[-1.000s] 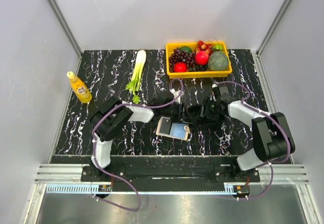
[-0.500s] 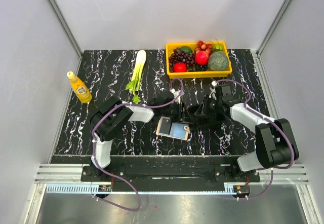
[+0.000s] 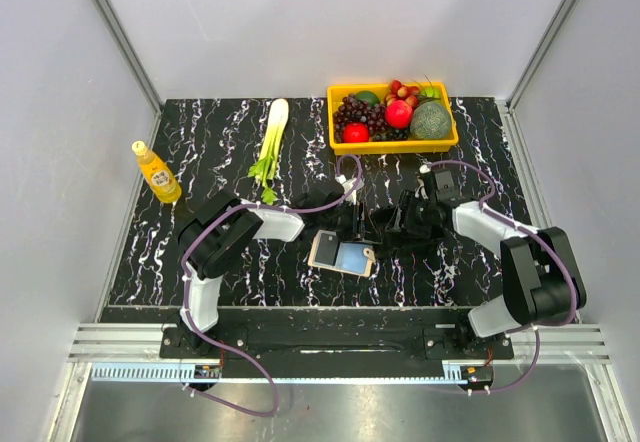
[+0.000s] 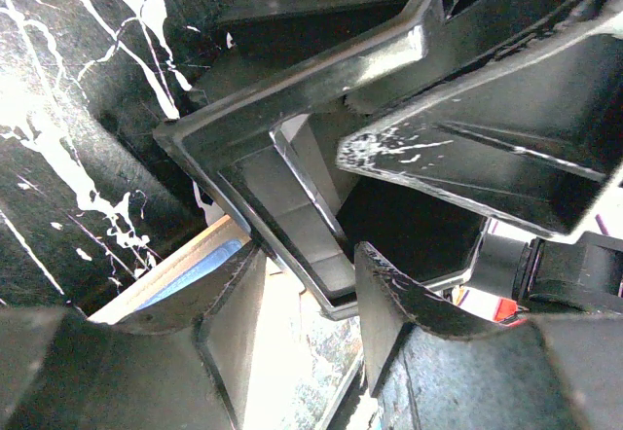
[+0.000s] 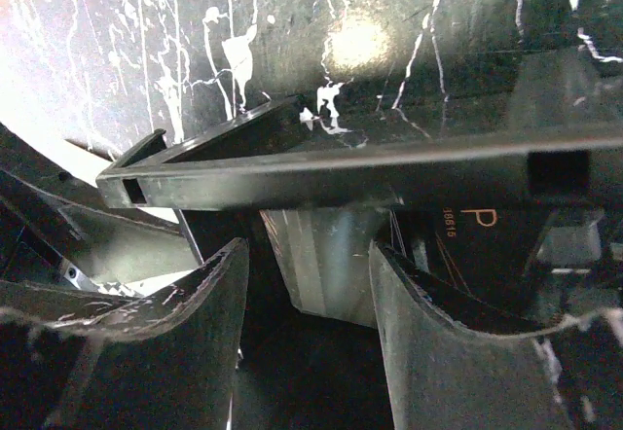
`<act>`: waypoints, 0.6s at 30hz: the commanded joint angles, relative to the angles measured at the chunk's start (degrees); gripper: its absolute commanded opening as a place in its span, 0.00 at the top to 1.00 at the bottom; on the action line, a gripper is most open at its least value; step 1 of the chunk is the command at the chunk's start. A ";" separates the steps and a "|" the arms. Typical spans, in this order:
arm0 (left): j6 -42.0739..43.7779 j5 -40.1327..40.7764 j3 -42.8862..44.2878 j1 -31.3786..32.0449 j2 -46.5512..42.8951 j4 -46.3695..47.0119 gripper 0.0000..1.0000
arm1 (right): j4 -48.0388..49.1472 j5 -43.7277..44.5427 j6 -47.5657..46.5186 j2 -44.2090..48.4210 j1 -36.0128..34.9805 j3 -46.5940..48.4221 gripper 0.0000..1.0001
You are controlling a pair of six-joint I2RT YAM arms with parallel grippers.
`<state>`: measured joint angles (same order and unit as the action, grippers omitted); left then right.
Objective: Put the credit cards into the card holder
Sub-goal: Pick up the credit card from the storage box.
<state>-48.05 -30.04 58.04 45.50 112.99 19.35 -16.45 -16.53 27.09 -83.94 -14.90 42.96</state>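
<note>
An object lies on the black marble table, tan with a light blue and a dark grey panel. Its tan edge and blue panel also show in the left wrist view [image 4: 185,269]. My left gripper [image 3: 358,224] and right gripper [image 3: 385,227] meet tip to tip just behind it. The left gripper [image 4: 310,304] has its jaws apart, with the edge of the black card holder between them. The right gripper [image 5: 310,294] is also apart. A dark card [image 5: 477,245] printed with "P" shows beyond its right finger. I cannot tell whether anything holds the card.
A yellow tray [image 3: 395,145] of fruit stands at the back, right of the middle. A celery stalk [image 3: 270,142] lies at the back, left of the middle. An orange juice bottle [image 3: 157,172] stands at the far left. Grey walls close in three sides.
The right arm's forearm shifted outward half a second ago and has come back a little. Both grippers stay tip to tip behind the tan object, which has not moved.
</note>
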 commanded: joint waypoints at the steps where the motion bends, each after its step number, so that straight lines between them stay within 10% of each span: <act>1: 0.77 -0.81 1.29 0.47 -0.67 2.35 0.55 | -1.22 0.02 -1.69 -3.85 -0.22 2.83 0.41; 18: 0.68 -1.07 1.64 0.38 -0.58 2.53 0.55 | 5.63 -8.25 2.53 -0.52 -0.22 -0.24 0.70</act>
<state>-48.05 -30.04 58.04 45.50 112.99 19.38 -13.63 -23.35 28.18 -87.50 -14.90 43.09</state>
